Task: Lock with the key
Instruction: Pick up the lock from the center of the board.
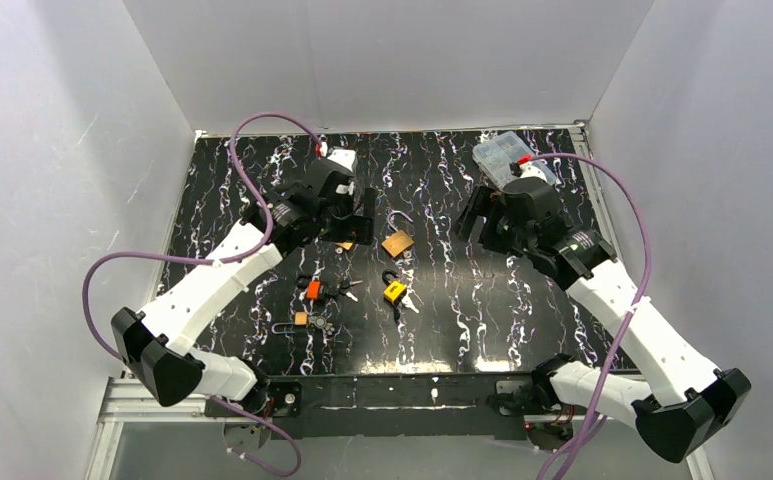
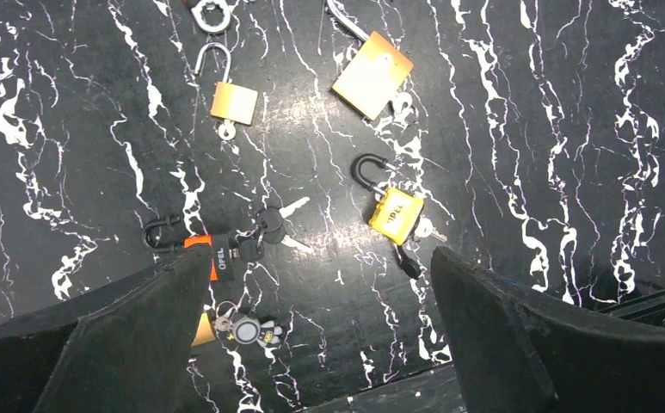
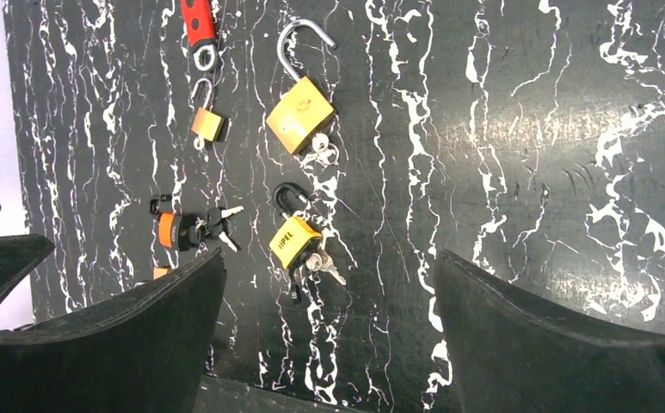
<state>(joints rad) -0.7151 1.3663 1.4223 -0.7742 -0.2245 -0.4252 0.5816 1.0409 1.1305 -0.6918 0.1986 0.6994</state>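
Several padlocks lie mid-table. A large brass padlock has its shackle swung open and a key at its base. A yellow padlock has an open black shackle and keys in its bottom. An orange padlock lies with keys beside it. A small brass padlock lies open farther back. My left gripper and right gripper hover open and hold nothing.
Another small brass padlock with a keyring charm lies near the front. A red-handled item lies at the back. A clear plastic box stands in the back right corner. White walls enclose the black marble table.
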